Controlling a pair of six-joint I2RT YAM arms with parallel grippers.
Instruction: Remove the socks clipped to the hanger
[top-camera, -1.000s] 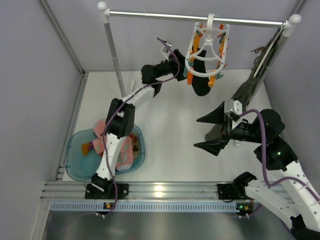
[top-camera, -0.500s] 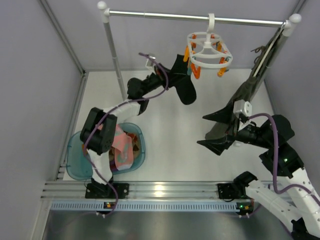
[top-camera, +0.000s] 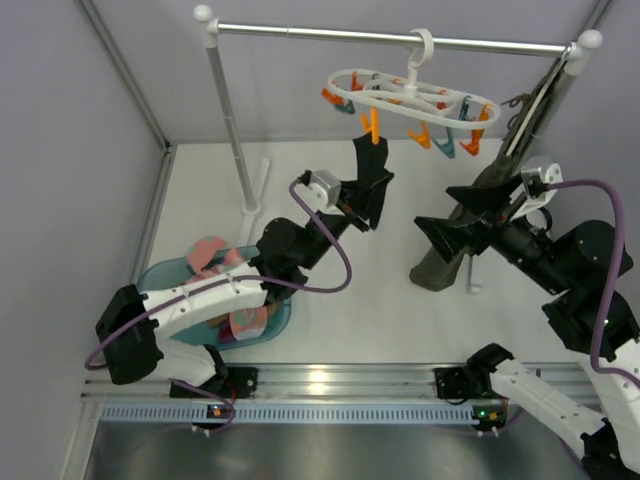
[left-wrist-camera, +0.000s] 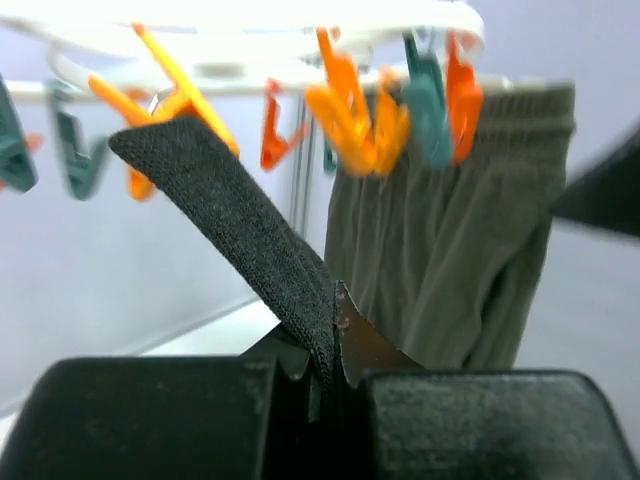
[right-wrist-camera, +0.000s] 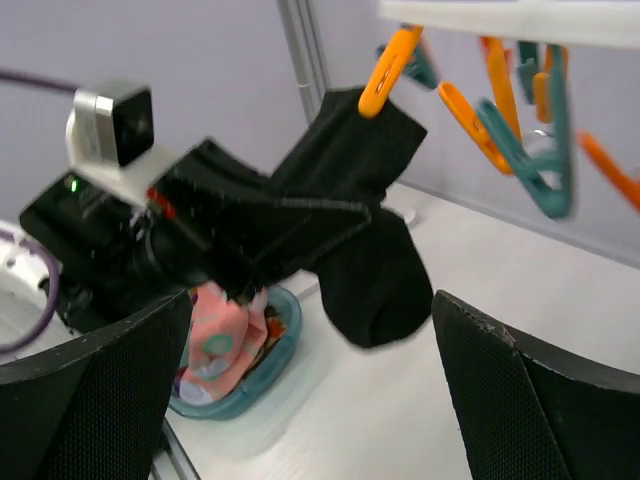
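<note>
The white oval hanger (top-camera: 410, 95) hangs tilted from the rail, its orange and teal clips dangling. One orange clip (top-camera: 372, 128) still pinches the top of a black sock (top-camera: 366, 160). My left gripper (top-camera: 375, 200) is shut on the sock's lower part and the fabric runs taut up to the clip. In the left wrist view the sock (left-wrist-camera: 240, 230) runs down into the closed jaws of that gripper (left-wrist-camera: 335, 365). My right gripper (top-camera: 455, 225) stands open to the right of the sock, holding nothing; in its own view the sock (right-wrist-camera: 370, 240) hangs ahead of it.
A teal basin (top-camera: 150, 285) at the near left holds pink socks (top-camera: 210, 255). A long olive garment (top-camera: 470, 200) hangs at the right end of the rail (top-camera: 300, 32), just behind my right gripper. The rail's left upright (top-camera: 230, 120) stands behind the left arm.
My left gripper closed on the black sock and pulled it toward the near side. The hanger swung and tilted with the pull. The right arm rose and shifted right.
</note>
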